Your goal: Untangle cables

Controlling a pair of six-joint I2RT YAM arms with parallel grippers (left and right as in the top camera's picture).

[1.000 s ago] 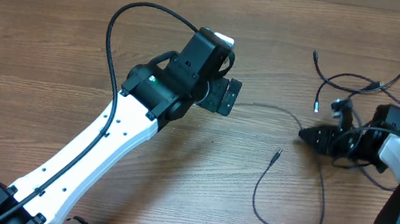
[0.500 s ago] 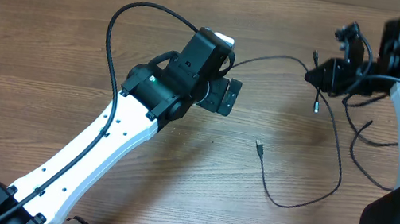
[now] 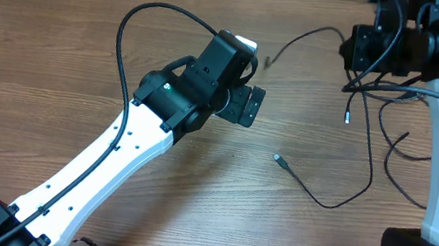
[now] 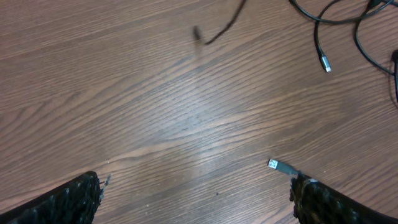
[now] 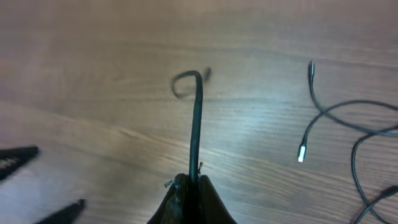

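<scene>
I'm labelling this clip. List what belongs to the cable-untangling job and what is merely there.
Job:
- thin black cables, loose on the table
- right gripper, shut on one cable
- left gripper, open over bare wood

Merely there:
- wooden table
- thick black cable on the left arm, part of the robot

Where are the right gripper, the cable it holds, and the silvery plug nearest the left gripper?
right gripper (image 5: 190, 185), right wrist view, closed fingertips.
held cable (image 5: 196, 118), right wrist view, cord just beyond the fingers.
silvery plug (image 4: 277, 165), left wrist view, metal tip.
</scene>
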